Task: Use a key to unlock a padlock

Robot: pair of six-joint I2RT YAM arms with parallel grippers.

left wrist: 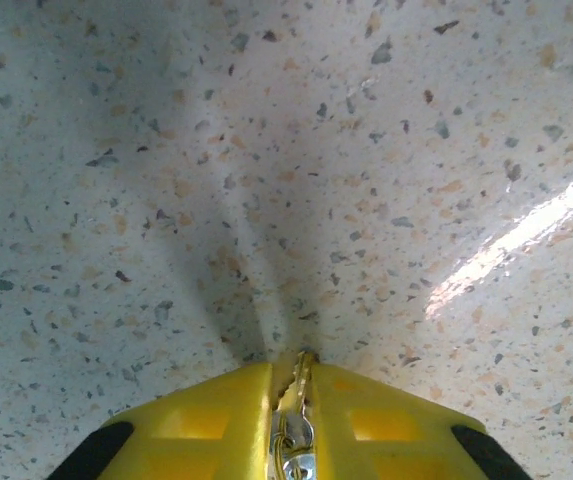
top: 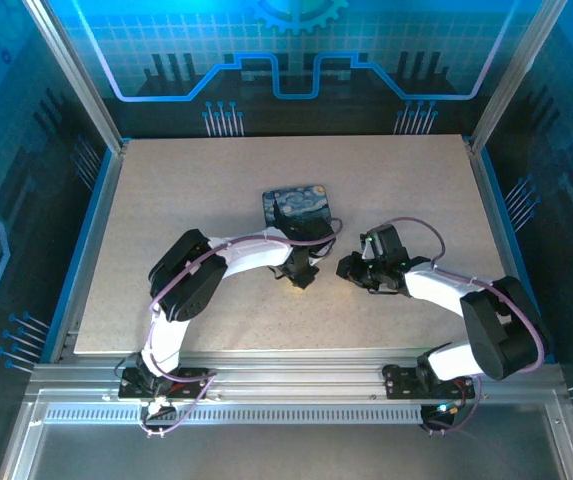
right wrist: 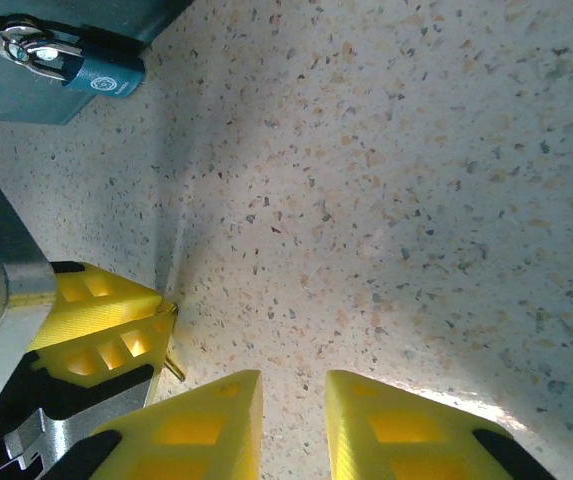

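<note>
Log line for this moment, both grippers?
left gripper: shut on key | right gripper: open, empty | box: on table

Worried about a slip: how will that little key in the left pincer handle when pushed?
The key looks thin, flat metal: probably stiff and light. Pinched between the smooth yellow fingers with its tip poking out, it may pivot or slip.

The top camera looks steeply down from behind the near edge over the whole bench (top: pixel 166 200). Each wrist camera sits close above it, facing past its own jaws. The right wrist view shares the left gripper (right wrist: pixel 164 318) with the overhead view.
</note>
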